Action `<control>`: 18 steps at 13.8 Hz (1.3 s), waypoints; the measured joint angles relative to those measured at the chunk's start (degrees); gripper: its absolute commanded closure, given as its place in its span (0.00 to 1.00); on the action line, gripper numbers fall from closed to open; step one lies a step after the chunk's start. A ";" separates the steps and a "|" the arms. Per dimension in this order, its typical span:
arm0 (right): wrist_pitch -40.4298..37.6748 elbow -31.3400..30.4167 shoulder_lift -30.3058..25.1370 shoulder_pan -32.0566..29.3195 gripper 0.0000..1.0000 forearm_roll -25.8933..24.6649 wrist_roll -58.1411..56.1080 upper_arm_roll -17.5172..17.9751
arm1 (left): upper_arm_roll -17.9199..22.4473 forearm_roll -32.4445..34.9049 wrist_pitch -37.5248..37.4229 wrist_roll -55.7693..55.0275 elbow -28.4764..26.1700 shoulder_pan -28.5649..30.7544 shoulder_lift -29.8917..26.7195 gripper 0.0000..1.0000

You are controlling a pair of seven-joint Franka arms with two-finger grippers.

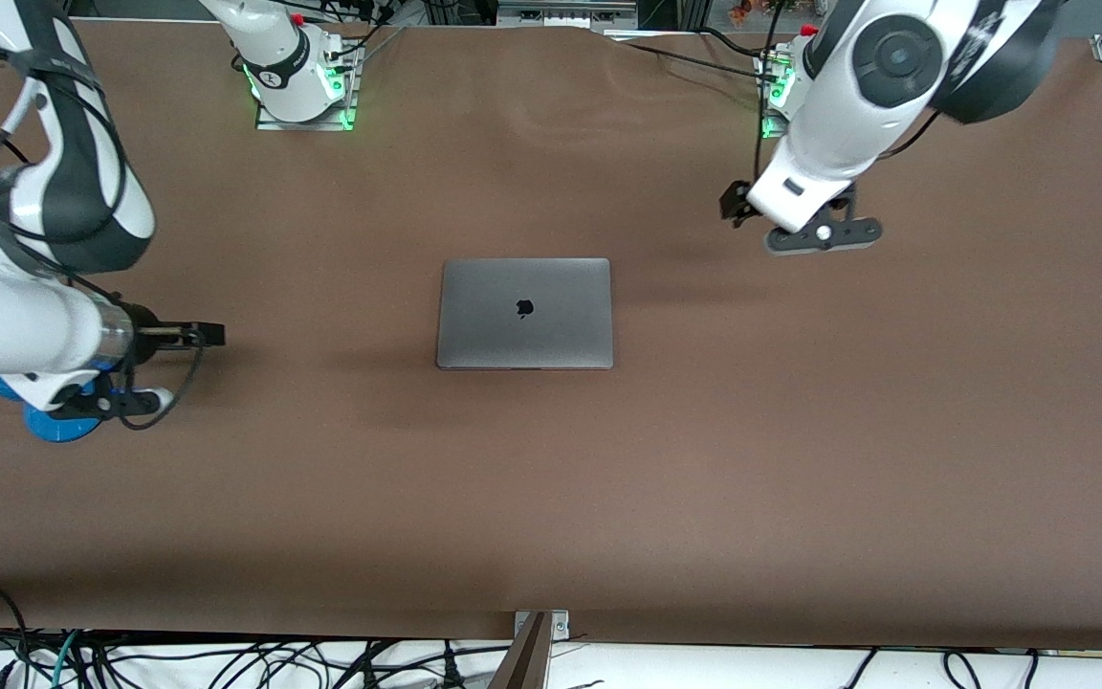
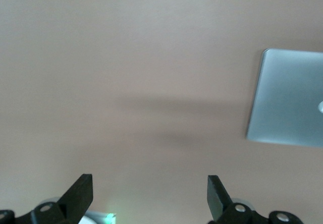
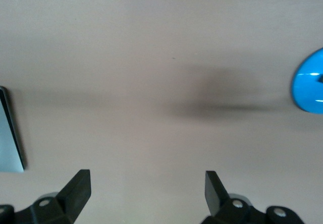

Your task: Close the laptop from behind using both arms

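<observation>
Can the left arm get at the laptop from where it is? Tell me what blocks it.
Probably yes. The left gripper, open, hangs over bare table toward the left arm's end, and nothing lies between it and the closed laptop. The right gripper is clear of it too.

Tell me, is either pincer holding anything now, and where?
Nothing is held: the left pincer and right pincer are open over the brown table.

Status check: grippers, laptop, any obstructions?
Left gripper open, empty, over bare table. Right gripper open, empty, over bare table. Laptop lid shut, flat mid-table. Nothing touching it.
</observation>
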 measured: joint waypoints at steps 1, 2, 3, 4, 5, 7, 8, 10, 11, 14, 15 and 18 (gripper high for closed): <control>-0.49 0.71 -1.40 0.92 0.00 0.00 -1.01 -1.62 | 1.57 0.00 -1.41 1.99 -0.49 0.04 -1.78 0.00; -0.58 1.12 -3.14 2.75 0.00 0.02 -1.37 -4.24 | 3.40 0.00 -2.70 4.46 -0.63 0.27 -3.26 0.00; -0.60 1.15 -5.11 5.04 0.00 0.08 -1.46 -7.19 | 4.94 0.01 -3.50 7.12 -0.59 1.21 -4.39 0.00; -0.67 1.08 -7.09 7.21 0.00 0.27 -1.47 -9.80 | 5.77 0.01 -4.07 9.92 -0.35 3.14 -5.37 0.00; -0.75 0.84 -9.10 8.84 0.00 1.08 -1.47 -11.83 | 6.04 0.01 -4.93 12.65 0.28 5.59 -6.04 0.00; -0.65 -0.57 -13.55 11.05 0.00 5.02 -1.45 -15.67 | 6.11 0.01 -7.24 16.94 2.94 9.85 -6.54 0.00; -0.38 -1.96 -15.90 12.38 0.00 7.28 -1.45 -18.41 | 6.11 0.01 -8.17 18.06 4.27 11.07 -6.42 0.00; 0.41 -5.55 -20.34 14.39 0.00 9.61 -1.45 -23.29 | 5.49 0.07 -9.16 18.68 7.02 12.74 -5.26 0.00; 0.66 -7.30 -22.30 14.66 0.00 9.96 -1.45 -24.48 | 4.27 0.14 -9.20 18.80 8.66 14.04 -4.05 0.00; 1.00 -11.43 -27.15 15.27 0.00 10.12 -1.45 -25.12 | -0.70 0.59 -9.21 18.89 15.16 18.79 1.12 0.00; 1.12 -12.77 -28.29 15.67 0.00 10.13 -1.42 -25.11 | -1.22 1.43 -9.28 18.92 16.92 19.12 2.55 0.00; 1.94 -14.97 -29.07 16.17 0.00 10.14 -1.38 -25.12 | -0.95 3.72 -9.95 18.63 19.01 16.51 4.07 0.00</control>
